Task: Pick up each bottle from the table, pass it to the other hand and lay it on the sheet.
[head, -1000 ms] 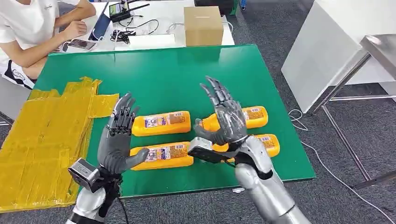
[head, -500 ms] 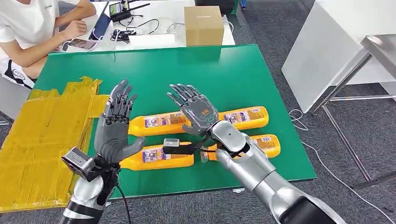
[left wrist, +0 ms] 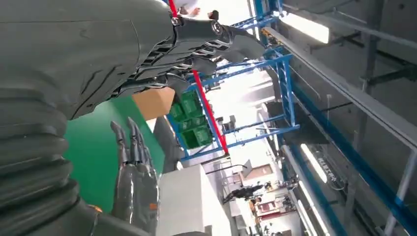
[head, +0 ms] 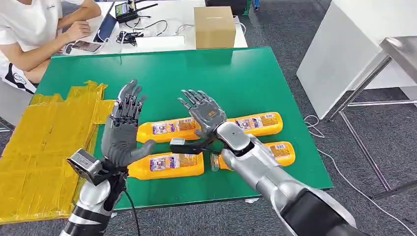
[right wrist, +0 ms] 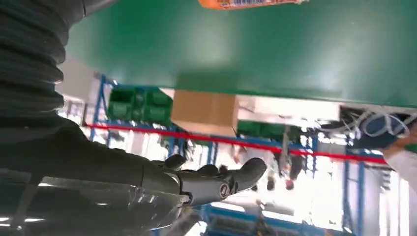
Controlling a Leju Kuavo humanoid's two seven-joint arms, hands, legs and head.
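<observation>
Bottles: four orange ones, all lying flat on the green bench (head: 275, 78), none on the yellow sheet (head: 44, 142) yet. Far left bottle (head: 164, 129), far right bottle (head: 258, 122), near left bottle (head: 167, 164), near right bottle (head: 280, 151) partly behind my right forearm.

Change: a second ago my right hand (head: 204, 112) was raised upright over the right pair of bottles; since then it has swung toward the middle and tipped forward, back side up, fingers spread, holding nothing. It now hovers above the gap between the two far bottles, near the far left one's end. It touches nothing. My left hand (head: 122, 132) has barely shifted, upright, palm turned toward the right hand, fingers spread and empty, sitting over the bench edge between the sheet and the left bottles.

Meaning, as I judge it: no bottle gripped, so the task is at its first pick. Right hand looks to be lining up on a far bottle, left hand waiting to receive. Sheet lies well to the left, so the handover goes right to left.
</observation>
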